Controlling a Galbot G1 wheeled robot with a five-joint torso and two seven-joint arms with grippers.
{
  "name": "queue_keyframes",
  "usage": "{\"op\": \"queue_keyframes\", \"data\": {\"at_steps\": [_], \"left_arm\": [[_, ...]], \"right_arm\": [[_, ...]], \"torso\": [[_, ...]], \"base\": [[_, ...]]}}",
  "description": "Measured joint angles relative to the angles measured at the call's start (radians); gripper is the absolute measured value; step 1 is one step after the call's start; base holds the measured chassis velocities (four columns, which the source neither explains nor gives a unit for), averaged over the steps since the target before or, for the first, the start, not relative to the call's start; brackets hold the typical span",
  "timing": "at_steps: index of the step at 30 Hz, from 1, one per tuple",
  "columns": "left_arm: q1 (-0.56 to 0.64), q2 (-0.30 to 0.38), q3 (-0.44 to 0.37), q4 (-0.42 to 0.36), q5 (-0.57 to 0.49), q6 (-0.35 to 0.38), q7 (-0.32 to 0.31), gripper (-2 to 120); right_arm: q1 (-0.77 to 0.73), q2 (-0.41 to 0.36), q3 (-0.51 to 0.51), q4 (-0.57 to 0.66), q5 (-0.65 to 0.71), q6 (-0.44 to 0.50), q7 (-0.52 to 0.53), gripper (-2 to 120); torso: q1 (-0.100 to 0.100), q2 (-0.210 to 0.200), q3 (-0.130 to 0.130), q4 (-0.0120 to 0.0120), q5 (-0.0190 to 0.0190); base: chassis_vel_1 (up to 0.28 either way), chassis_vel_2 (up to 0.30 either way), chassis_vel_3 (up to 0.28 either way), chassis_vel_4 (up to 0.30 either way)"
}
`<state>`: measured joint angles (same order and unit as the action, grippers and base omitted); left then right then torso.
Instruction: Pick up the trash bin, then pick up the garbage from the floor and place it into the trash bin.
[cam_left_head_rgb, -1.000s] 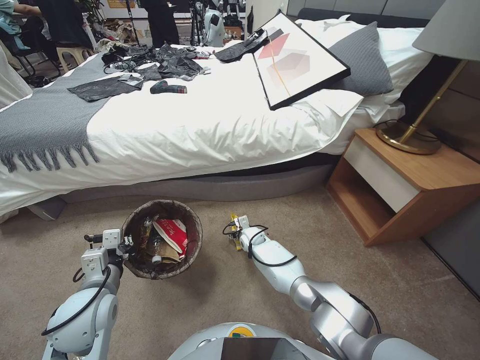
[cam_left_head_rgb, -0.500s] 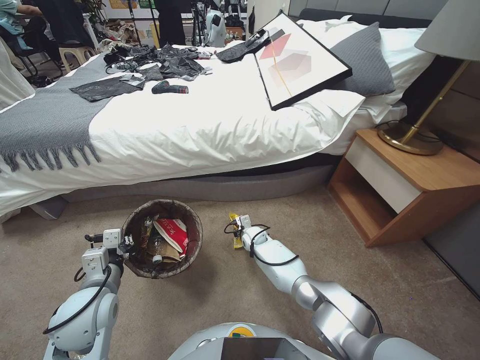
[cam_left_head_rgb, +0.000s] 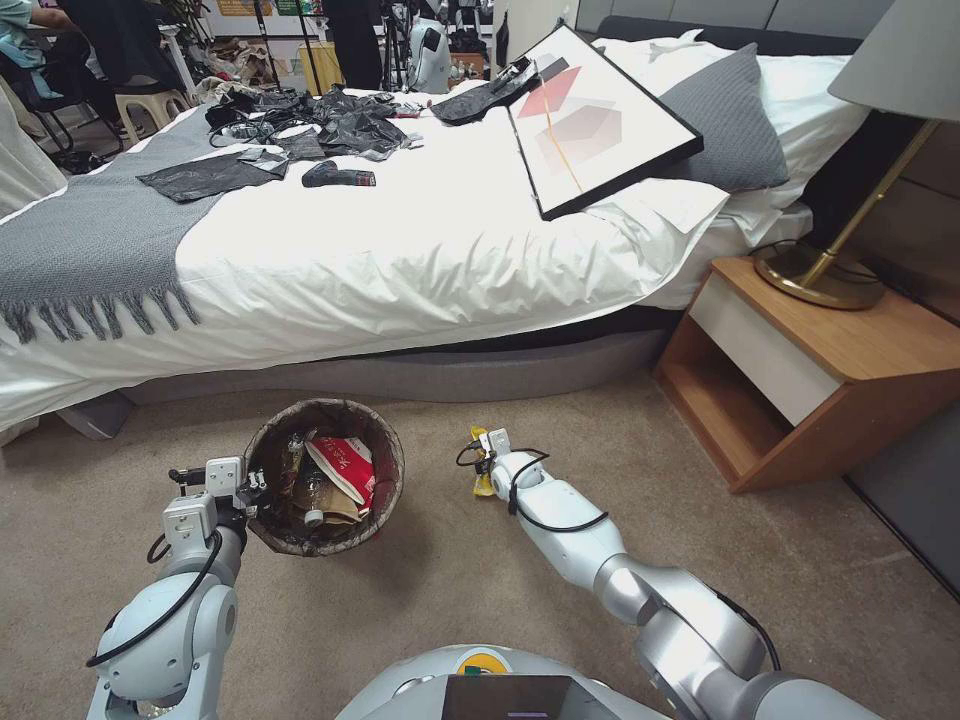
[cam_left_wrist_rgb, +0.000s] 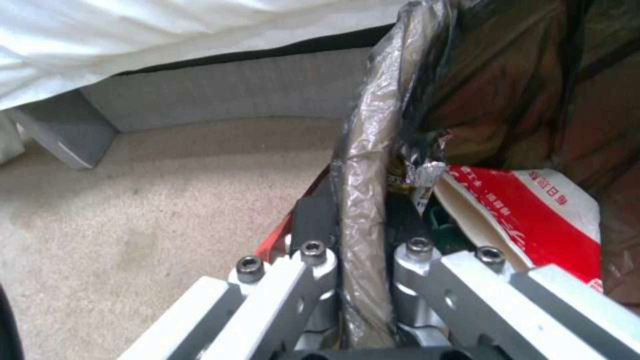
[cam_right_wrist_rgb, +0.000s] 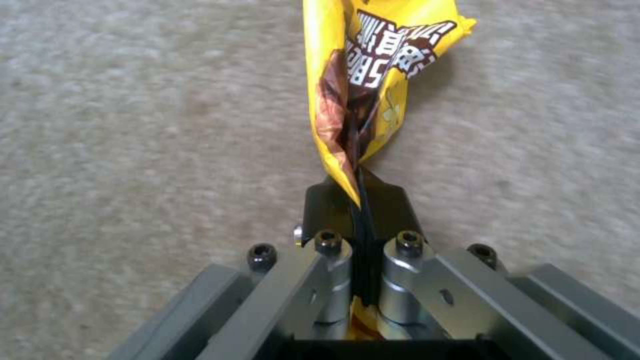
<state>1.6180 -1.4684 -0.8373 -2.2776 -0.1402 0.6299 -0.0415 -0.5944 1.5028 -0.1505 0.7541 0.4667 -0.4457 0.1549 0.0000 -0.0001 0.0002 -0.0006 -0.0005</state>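
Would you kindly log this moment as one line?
left claw: shut on trash bin rim | right claw: shut on yellow wrapper | bin: holds litter

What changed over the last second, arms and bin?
The right gripper, shut on the yellow wrapper, shifted slightly rightward, away from the trash bin. The wrapper was newly gripped; nothing was released. The left gripper stays clamped on the bin's rim; the bin's contents look unchanged.

A bedroom mock-up inside a lab or studio: a bed (cam_left_head_rgb: 420, 240) with white duvet, a grey pillow (cam_left_head_rgb: 725, 120), a wooden nightstand (cam_left_head_rgb: 830, 370) with a brass lamp (cam_left_head_rgb: 850, 230), beige carpet (cam_left_head_rgb: 450, 590), and tripods (cam_left_head_rgb: 300, 40) and equipment behind.
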Motion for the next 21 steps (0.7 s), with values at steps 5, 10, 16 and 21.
{"op": "queue_keyframes", "data": {"at_steps": [5,10,16,21], "left_arm": [[-0.001,0.001,-0.002,0.0,-0.003,0.0,0.0,4],[-0.003,0.003,-0.004,-0.001,-0.005,0.001,-0.001,4],[-0.004,0.005,-0.002,-0.01,-0.007,0.007,-0.002,4],[0.006,0.013,-0.007,-0.023,-0.012,0.01,-0.002,4]], "right_arm": [[-0.018,-0.035,0.011,0.108,0.047,-0.017,0.013,0],[-0.061,-0.112,0.032,0.325,0.127,-0.041,0.039,0],[-0.113,-0.201,0.065,0.599,0.255,-0.081,0.088,0],[-0.191,-0.316,0.103,0.906,0.371,-0.109,0.137,0]], "torso": [[0.0,0.0,0.0,0.0006,0.0003],[0.0,0.0,0.0,0.0005,0.0006],[0.0,0.0,0.0,0.0005,0.0007],[0.0,0.0,0.0,0.0005,0.0008]], "base": [[0.0,0.0,0.0,0.0],[0.0,0.0,0.0,0.0],[0.0,0.0,0.0,0.0],[0.0,0.0,0.0,0.0]]}}
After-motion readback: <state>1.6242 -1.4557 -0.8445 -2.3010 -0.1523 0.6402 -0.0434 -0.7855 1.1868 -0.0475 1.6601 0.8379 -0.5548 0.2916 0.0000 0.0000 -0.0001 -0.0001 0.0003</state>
